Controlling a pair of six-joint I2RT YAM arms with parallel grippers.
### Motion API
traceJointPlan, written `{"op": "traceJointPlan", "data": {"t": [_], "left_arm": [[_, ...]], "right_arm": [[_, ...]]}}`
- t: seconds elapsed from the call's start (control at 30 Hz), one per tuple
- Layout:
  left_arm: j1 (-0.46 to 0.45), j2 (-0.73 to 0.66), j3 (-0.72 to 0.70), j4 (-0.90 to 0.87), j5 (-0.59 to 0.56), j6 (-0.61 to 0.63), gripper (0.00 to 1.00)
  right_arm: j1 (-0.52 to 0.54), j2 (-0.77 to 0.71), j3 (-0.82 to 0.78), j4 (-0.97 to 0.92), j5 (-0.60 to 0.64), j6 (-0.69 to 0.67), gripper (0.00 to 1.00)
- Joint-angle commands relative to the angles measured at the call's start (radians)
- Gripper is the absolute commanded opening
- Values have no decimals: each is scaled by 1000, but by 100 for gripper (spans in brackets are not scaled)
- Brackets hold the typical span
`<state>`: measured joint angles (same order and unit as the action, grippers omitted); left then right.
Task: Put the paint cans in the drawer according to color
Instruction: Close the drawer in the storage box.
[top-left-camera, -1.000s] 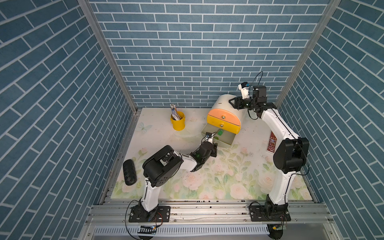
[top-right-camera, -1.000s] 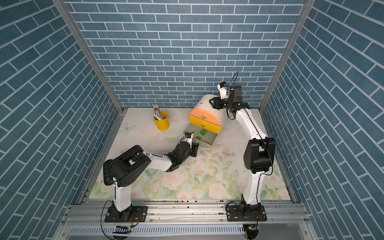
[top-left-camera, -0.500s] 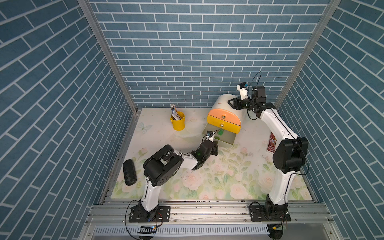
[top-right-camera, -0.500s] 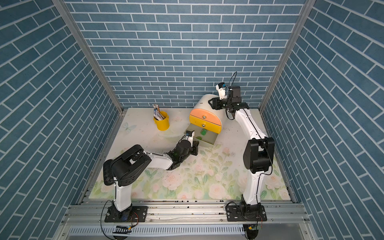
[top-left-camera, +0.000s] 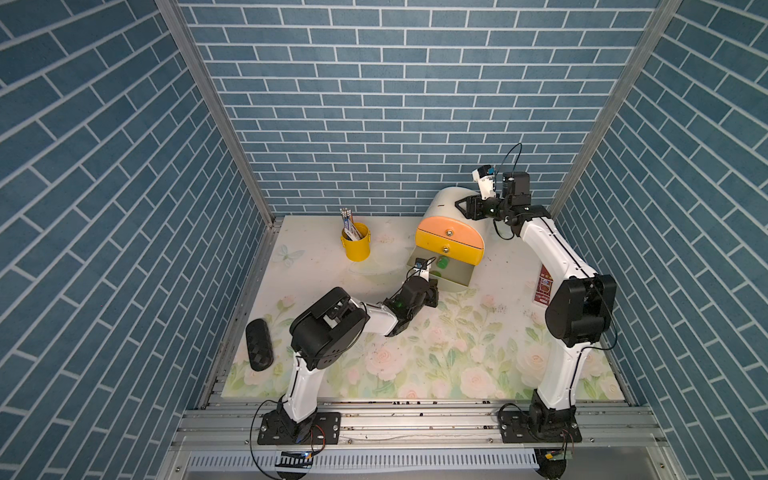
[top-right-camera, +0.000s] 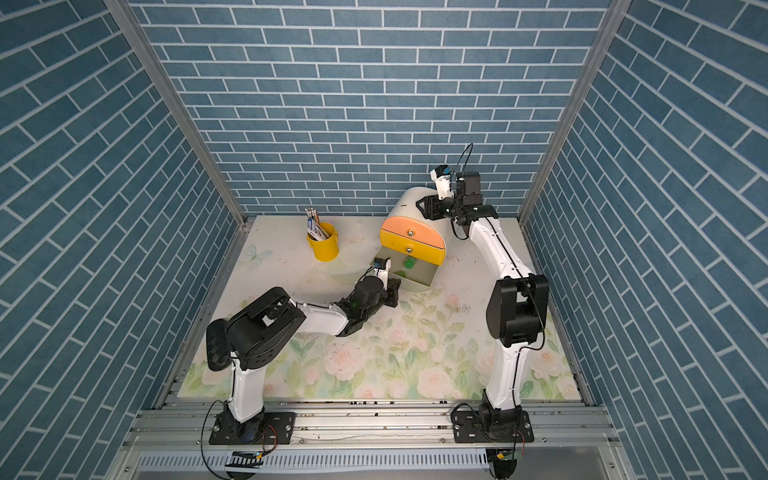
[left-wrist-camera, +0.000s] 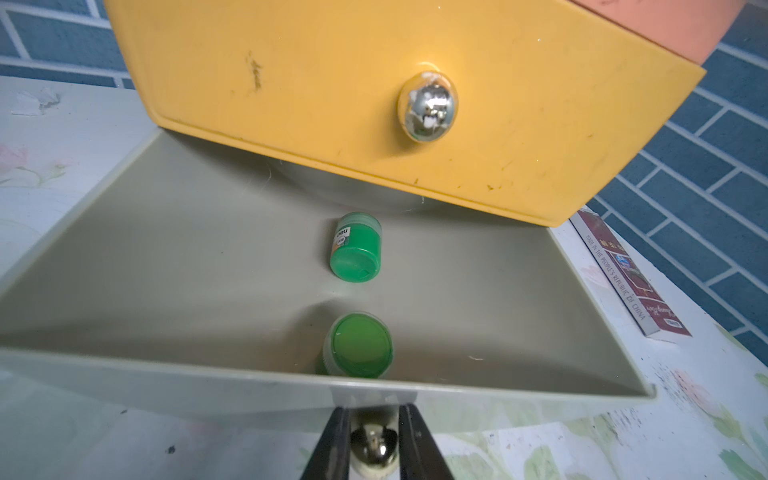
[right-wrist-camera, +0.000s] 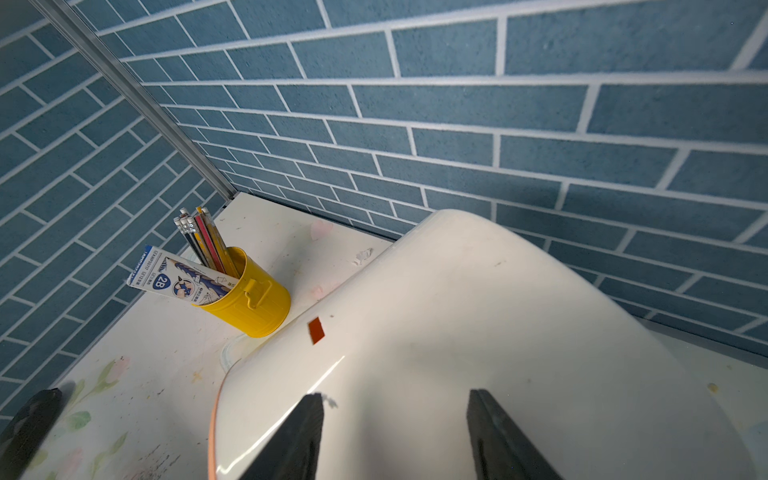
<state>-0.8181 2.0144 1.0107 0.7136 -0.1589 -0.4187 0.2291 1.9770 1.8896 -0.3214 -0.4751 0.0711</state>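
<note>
At the pulled-out grey drawer (left-wrist-camera: 166, 257), left gripper (left-wrist-camera: 373, 428) clamps the metal knob (left-wrist-camera: 374, 451): probably shutting the filled drawer, which calls for a straight, level push. Just beyond the knob, inside, lie an upright green paint can (left-wrist-camera: 359, 349) and a tipped green paint can (left-wrist-camera: 356, 249). Right gripper (right-wrist-camera: 392, 399), jaws apart, straddles the white chest top (right-wrist-camera: 478, 311).

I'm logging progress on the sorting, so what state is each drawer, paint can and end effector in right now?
Grey drawer: pulled open, two cans inside.
Yellow-orange drawer: shut.
Peach drawer: shut.
Green paint can deeper in the drawer: lying on its side.
Green paint can by the front wall: upright.
Left end effector: shut on the grey drawer's knob.
Right end effector: open, over the chest's white top.
</note>
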Motion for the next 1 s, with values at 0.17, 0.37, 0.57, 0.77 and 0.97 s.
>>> {"op": "traceJointPlan", "data": {"t": [0.17,0.37,0.57,0.77,0.97], "left_arm": [[21,58,92,2,7,7,26],[32,99,149,3,13,3,28],[52,143,197,27,33,-18,31],[82,188,217,97,84,-61,32],[91,225,241,127,104,-77,32]], "right_arm": [[7,16,-6,-19,-10,-30,60],[6,16,-17,-19,-8,-34,60],[7,19,-16,-16,-8,-35,60],[6,25,-17,-22,-7,-41,60],[6,31,-17,-22,-8,-40,60]]}}
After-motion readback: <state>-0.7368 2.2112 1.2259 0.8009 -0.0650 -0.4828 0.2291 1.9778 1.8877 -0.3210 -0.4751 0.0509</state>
